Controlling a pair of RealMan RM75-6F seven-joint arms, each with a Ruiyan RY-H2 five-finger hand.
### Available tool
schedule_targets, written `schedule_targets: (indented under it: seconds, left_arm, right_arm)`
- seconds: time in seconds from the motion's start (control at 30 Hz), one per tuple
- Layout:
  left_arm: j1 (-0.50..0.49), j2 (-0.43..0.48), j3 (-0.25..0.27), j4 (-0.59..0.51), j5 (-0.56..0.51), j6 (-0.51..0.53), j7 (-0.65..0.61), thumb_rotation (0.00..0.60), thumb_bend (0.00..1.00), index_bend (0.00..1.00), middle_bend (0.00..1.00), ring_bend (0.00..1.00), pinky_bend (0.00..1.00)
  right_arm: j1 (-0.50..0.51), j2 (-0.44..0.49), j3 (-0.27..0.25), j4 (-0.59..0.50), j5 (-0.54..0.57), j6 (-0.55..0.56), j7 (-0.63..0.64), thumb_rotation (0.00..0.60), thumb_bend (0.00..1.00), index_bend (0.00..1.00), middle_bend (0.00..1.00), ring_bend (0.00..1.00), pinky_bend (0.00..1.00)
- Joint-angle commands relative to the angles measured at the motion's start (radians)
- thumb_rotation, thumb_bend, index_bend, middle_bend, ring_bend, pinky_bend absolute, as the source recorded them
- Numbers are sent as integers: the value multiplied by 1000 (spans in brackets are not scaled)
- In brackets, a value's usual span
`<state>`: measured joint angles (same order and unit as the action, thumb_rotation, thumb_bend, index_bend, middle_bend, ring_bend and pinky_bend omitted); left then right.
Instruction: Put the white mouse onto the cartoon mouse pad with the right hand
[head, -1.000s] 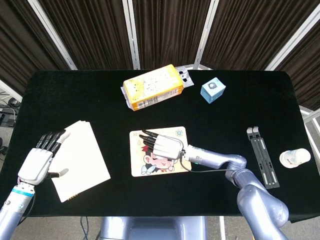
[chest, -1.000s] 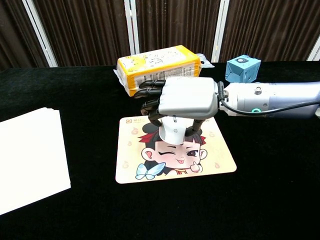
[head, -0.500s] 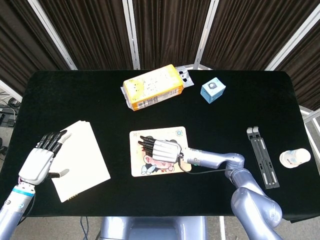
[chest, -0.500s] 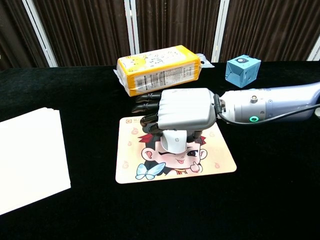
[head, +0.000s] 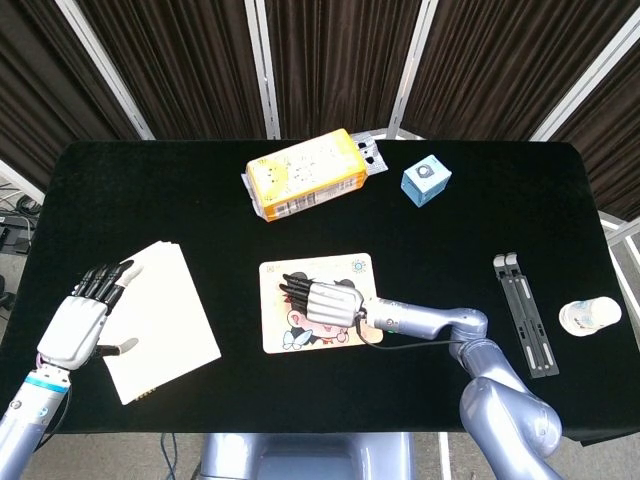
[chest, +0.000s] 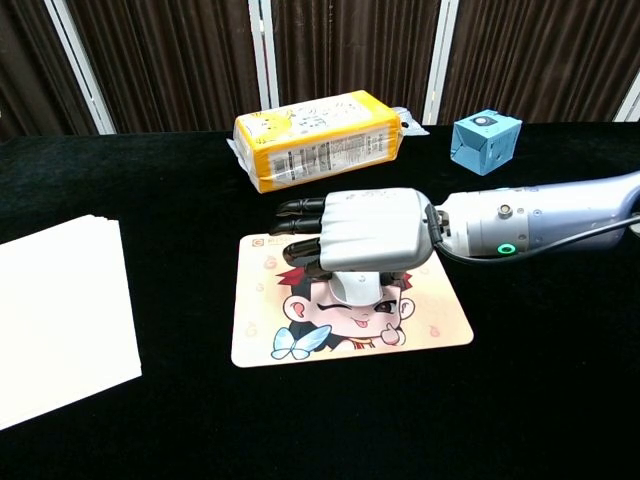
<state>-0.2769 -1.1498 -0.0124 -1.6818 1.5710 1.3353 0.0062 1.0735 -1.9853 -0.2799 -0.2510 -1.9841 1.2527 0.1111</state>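
The cartoon mouse pad (head: 285, 338) (chest: 300, 340) lies at the table's front middle. My right hand (head: 325, 300) (chest: 370, 230) is low over the pad, palm down, holding the white mouse (chest: 358, 289). In the chest view only the mouse's rear end shows below the palm, and it sits on the pad's cartoon face. The hand hides the mouse in the head view. The dark fingers (chest: 295, 215) reach left past the mouse. My left hand (head: 80, 315) hovers at the table's left edge with fingers spread and nothing in it.
A yellow box (head: 305, 175) (chest: 318, 138) lies behind the pad, and a blue cube (head: 426, 180) (chest: 486, 140) stands at the back right. A white paper stack (head: 160, 320) (chest: 60, 315) lies left. A black folding stand (head: 525, 315) and a small white object (head: 590, 315) are far right.
My right hand has come down with the mouse, from above the pad to the pad's surface. The left hand has barely moved.
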Motion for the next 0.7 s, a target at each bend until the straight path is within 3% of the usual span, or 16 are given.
schedule_targets:
  seconds: [0.03, 0.37, 0.47, 0.7]
  left_arm:
    - [0, 0, 0, 0, 0, 0, 0, 600, 131, 0, 0, 0, 0]
    - [0, 1, 1, 1, 3, 3, -4, 600, 131, 0, 0, 0, 0]
    - [0, 1, 2, 2, 6, 5, -8, 600, 131, 0, 0, 0, 0]
    - [2, 2, 4, 8, 17, 13, -23, 600, 132, 0, 0, 0, 0]
  right_arm:
    - [0, 2, 1, -5, 4, 1, -8, 600, 43, 441, 130, 0, 0]
    - [11, 29, 15, -60, 25, -15, -85, 600, 5, 130, 2, 0, 0]
    - [13, 47, 21, -89, 32, -21, -125, 600, 0, 80, 0, 0, 0]
    - [16, 127, 62, -223, 65, -18, -252, 600, 0, 66, 0, 0, 0]
